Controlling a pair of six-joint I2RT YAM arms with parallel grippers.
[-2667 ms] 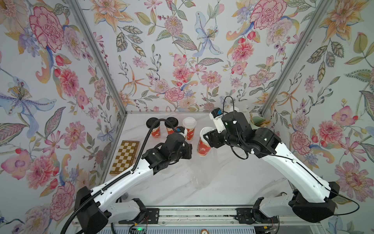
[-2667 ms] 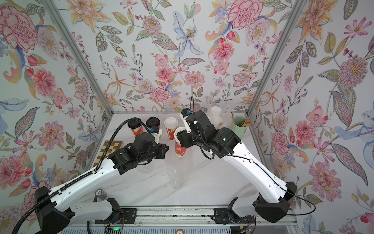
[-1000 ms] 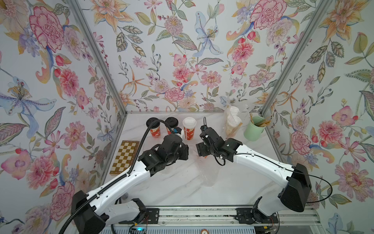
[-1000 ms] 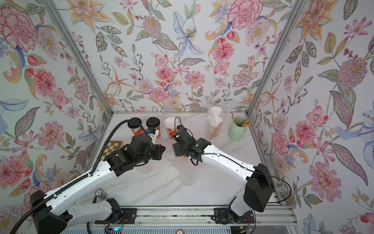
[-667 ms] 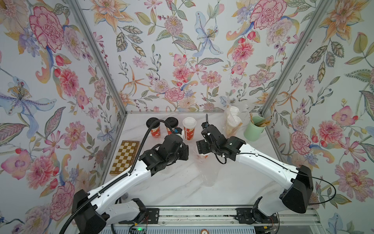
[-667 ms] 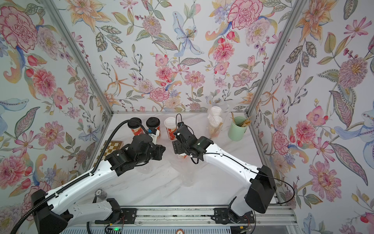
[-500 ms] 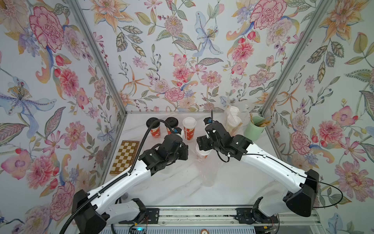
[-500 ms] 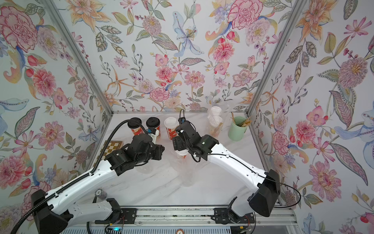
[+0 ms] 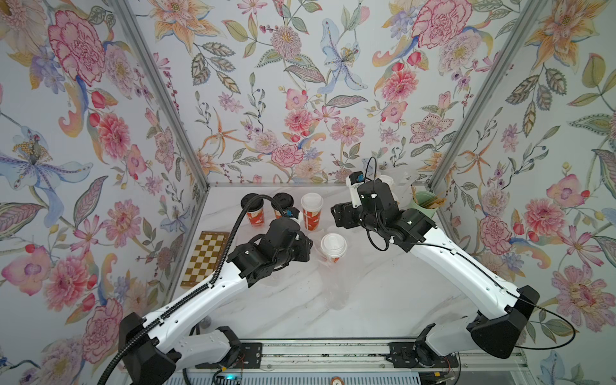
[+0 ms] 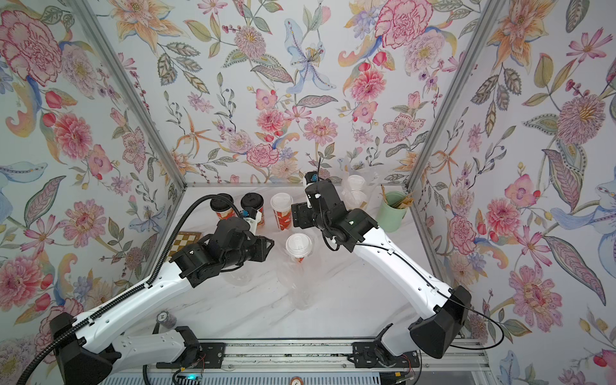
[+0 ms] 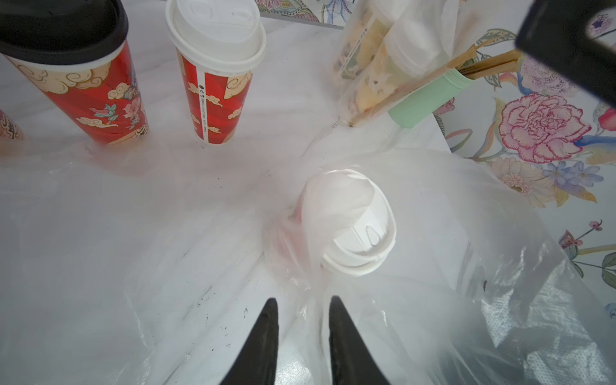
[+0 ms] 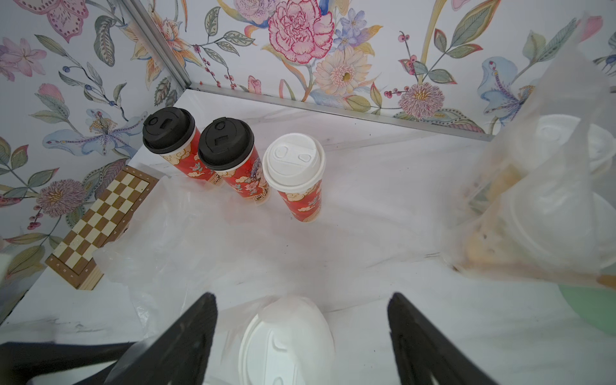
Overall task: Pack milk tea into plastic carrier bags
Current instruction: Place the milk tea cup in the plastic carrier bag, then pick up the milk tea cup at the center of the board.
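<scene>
**One bag full, one half full, three cups to go**

The full bag (image 10: 356, 195) holds two white-lid cups (image 10: 355, 181) and sits farthest from the checkered board (image 9: 206, 258). A second bag (image 11: 516, 283) stands open between the board and the full bag, with one white-lid cup (image 9: 333, 246) upright inside. It looks to have room for one more. The row of three cups (image 12: 230, 150) stands bare on the bench (image 9: 383, 300), just behind the board. More clear plastic (image 12: 156, 240) lies flat right beside the board; it is likely the last bag.

The left gripper (image 11: 302, 300) is at the open bag's edge, jaws only a little apart. Thin plastic lies by them, but they do not seem to pinch it. The right gripper (image 12: 301, 295) hangs above the bagged cup, jaws wide, holding nothing.

So about half is packed. Left to do: one cup into the open bag, two into the last.
</scene>
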